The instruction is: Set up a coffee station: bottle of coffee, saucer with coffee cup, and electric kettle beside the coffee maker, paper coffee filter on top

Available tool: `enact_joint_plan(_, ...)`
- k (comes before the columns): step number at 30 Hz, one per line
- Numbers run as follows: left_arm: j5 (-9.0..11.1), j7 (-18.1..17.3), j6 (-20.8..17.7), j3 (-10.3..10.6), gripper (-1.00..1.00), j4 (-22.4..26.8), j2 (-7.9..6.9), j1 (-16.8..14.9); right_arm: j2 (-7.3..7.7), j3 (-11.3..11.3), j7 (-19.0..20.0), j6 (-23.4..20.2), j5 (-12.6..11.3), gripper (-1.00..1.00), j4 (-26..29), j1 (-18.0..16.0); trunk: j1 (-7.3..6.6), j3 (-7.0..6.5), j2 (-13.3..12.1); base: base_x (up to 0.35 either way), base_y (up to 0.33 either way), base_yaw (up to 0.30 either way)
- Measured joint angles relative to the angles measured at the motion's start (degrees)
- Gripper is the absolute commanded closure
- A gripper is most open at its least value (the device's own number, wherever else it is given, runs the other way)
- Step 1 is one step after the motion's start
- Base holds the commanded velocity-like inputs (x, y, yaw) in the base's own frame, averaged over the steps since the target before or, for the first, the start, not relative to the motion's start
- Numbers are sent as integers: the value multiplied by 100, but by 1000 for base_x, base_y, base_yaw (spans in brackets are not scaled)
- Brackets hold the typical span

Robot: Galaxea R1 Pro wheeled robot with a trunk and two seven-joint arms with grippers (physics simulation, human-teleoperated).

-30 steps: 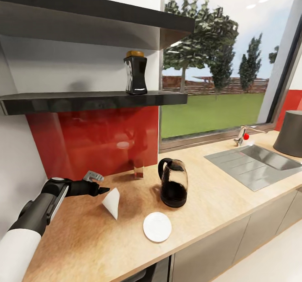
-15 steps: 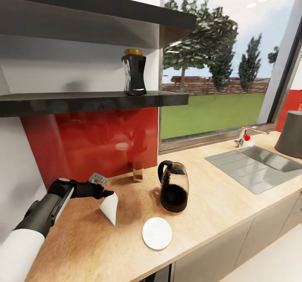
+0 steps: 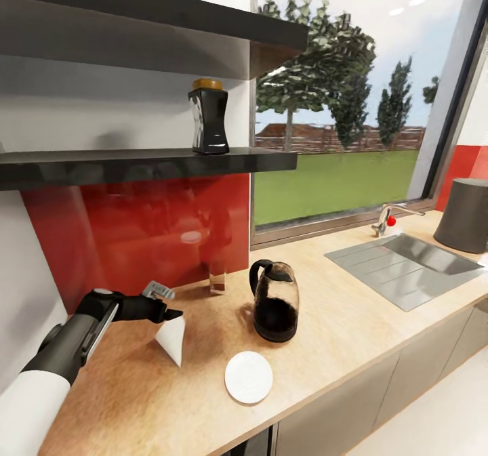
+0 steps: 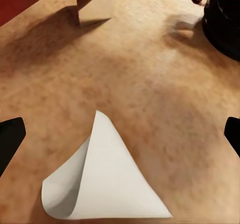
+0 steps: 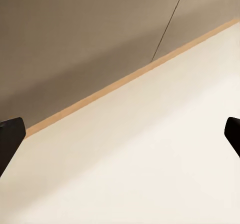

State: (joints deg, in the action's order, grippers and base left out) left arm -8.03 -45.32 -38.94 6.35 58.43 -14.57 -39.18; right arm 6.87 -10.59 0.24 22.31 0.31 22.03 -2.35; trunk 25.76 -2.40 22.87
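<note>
A: Since a second ago, the left gripper [image 3: 175, 315] has edged rightward along the kitchen countertop [image 3: 339, 320] and now sits at the upper edge of the paper coffee filter [image 3: 170, 338]; the head camera has also swung, so the whole scene sits a little further left.

B: Is anything gripped?

A: No. In the left wrist view its dark fingertips [image 4: 10, 140] stand wide apart, with the paper coffee filter [image 4: 102, 184] lying loose on the wood between them. The right gripper [image 5: 120, 139] is spread just as wide, over pale floor beside grey cabinet fronts [image 5: 75, 39].

B: And the other items?

A: The bottle of coffee [image 3: 208, 117] stands upright on the kitchen shelf [image 3: 135, 164]. The electric kettle [image 3: 274, 301] is on the worktop right of the filter, with the saucer [image 3: 249, 377] just in front of it, near the counter's front edge. A steel sink [image 3: 407, 266] lies well to the right.
</note>
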Motion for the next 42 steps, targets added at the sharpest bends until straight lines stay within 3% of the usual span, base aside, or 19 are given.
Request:
enact_joint_plan(12,-25,-13,58,-7,-100,-483,-41,0,0,8,0,0,1,-100,-7,0,0,0,0,0,0,-1)
enact_joint_plan(23,-4,-134,431,-15,-100,-988,-42,-8,0,9,4,0,1,-100,-10,0,0,0,0,0,0,0)
enact_joint_plan(42,-27,-327,473,-24,-100,-1059,-37,-9,0,10,8,0,0,-100,-27,0,-1,0,0,44,35,0)
